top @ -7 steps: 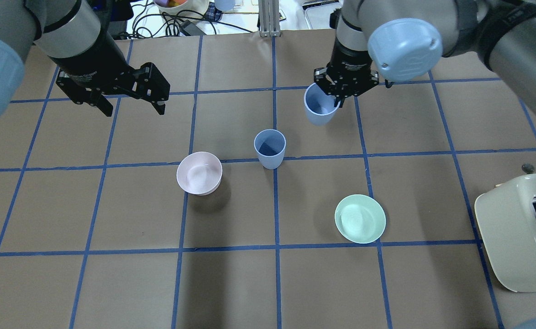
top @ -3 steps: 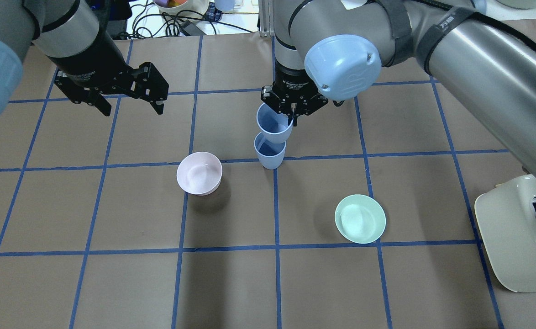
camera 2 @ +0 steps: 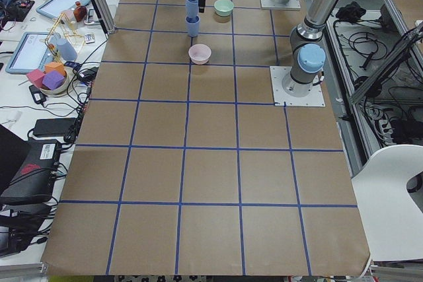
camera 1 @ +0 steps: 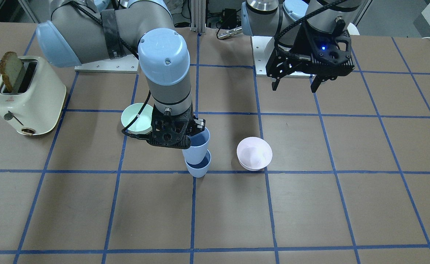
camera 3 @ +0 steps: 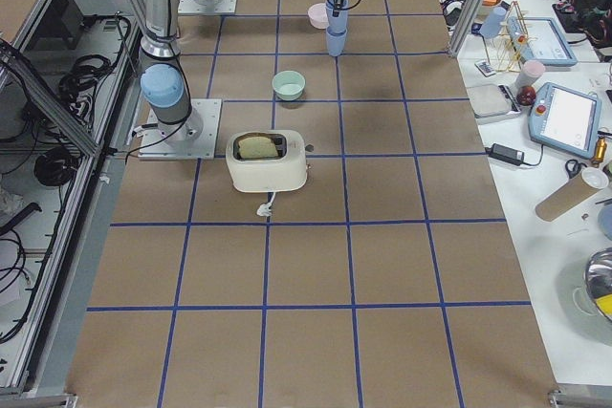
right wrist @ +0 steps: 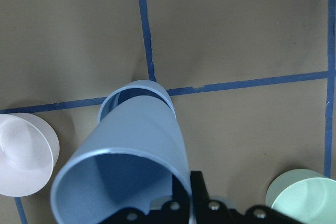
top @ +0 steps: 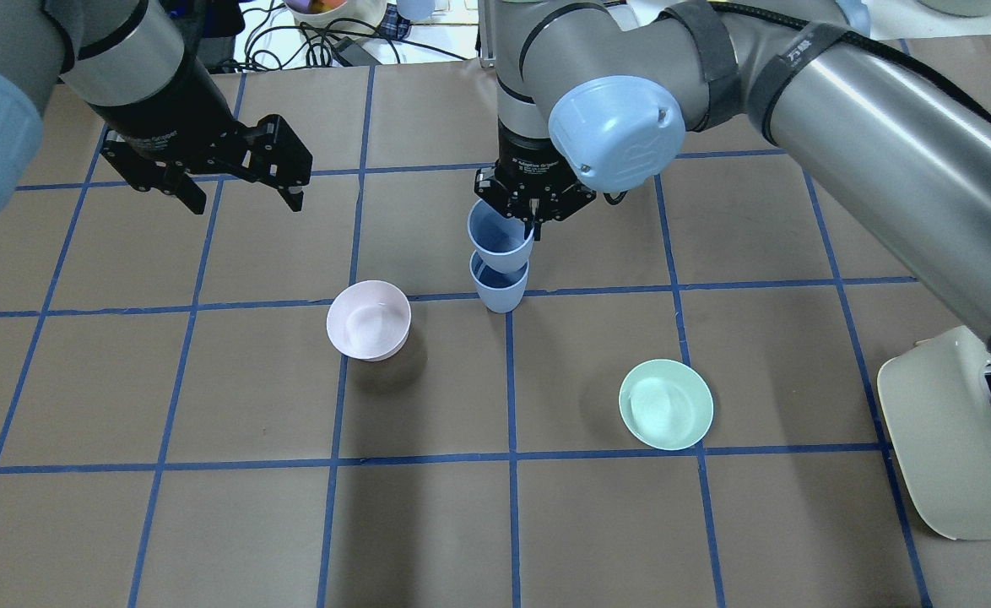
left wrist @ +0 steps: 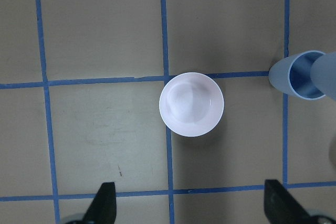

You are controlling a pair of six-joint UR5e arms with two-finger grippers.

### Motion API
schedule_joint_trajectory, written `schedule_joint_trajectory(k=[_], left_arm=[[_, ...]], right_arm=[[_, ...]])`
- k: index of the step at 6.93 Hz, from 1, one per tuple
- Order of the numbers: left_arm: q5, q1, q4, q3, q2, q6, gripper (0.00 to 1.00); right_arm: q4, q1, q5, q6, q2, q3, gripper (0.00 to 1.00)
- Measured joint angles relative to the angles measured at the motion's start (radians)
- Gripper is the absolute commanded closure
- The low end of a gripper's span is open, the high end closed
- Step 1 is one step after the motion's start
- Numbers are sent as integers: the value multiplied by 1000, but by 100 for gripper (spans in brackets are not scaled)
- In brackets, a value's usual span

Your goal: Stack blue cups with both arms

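One blue cup (top: 500, 291) stands upright on the table at a tape crossing; it also shows in the front view (camera 1: 199, 169) and the left wrist view (left wrist: 302, 74). My right gripper (top: 531, 221) is shut on the rim of the second blue cup (top: 498, 239), holding it tilted just above the standing cup, its base over that cup's mouth (right wrist: 137, 92). The held cup shows in the front view (camera 1: 196, 148) and the right wrist view (right wrist: 128, 166). My left gripper (top: 242, 203) hangs open and empty at the far left, above the pink bowl.
A pale pink bowl (top: 369, 320) sits left of the cups, also in the left wrist view (left wrist: 191, 104). A mint-green bowl (top: 665, 404) sits to the right and nearer. A cream toaster (top: 964, 431) with toast (camera 1: 10, 71) stands at the right edge.
My right arm carried the held blue cup leftward to just over the standing cup. The left arm has not moved.
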Motion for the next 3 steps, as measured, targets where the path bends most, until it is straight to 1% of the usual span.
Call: schedule_joint_trajectory(k=[3], left_arm=[[0,-1,0,0,-1,0,0]], right_arm=[[-8,2,1,0,21,1,100]])
